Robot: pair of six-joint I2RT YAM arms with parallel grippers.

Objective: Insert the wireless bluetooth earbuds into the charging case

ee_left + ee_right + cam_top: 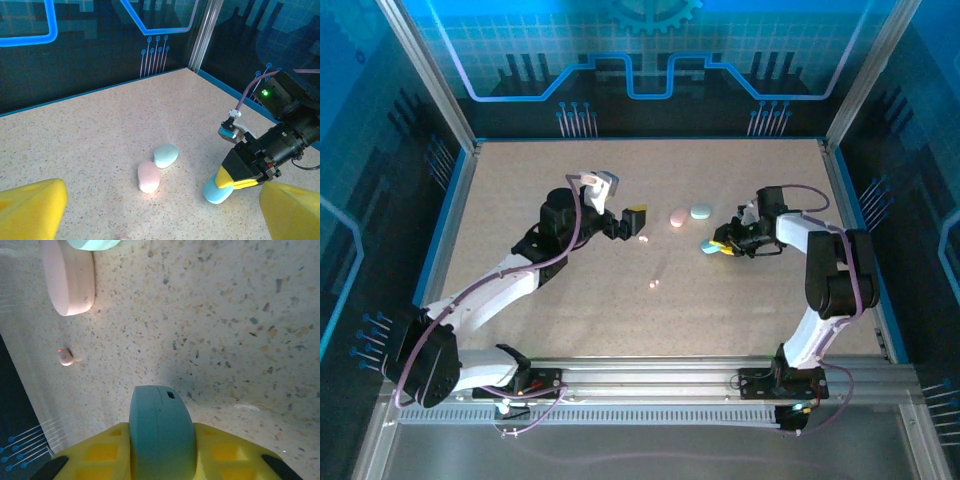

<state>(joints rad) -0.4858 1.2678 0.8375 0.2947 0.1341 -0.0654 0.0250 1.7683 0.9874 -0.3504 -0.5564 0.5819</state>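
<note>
Tabletop (740, 310), speckled beige, carries everything we see from the top camera. Over it the left arm (500, 285) reaches from 7 o'clock toward the centre, and the right arm (830, 270) bends in from 4 o'clock. We find the left fingers (634, 218) spread as wide as they go, holding nothing, just at 11 o'clock of the middle of the scene. The right fingers (722, 245) are clamped on a blue case (708, 247), gripping it across its sides. From the left wrist camera its free end seems to touch the tabletop.

Toward 11 o'clock of that held case lie two closed pebble-shaped cases, touching or nearly so: a pink case (678, 217) and, at its 3 o'clock, a teal case (701, 211).

Smallest of all are the earbuds. One pink earbud (642, 239) lies loose at 8 o'clock of the pink case, just beside the left fingers. A second pink earbud (653, 284) lies farther toward 6 o'clock, apart from everything. Both lie on the bare tabletop, outside any case. In the right wrist view a pink earbud shows a red dot; which of the two we cannot tell.
</note>
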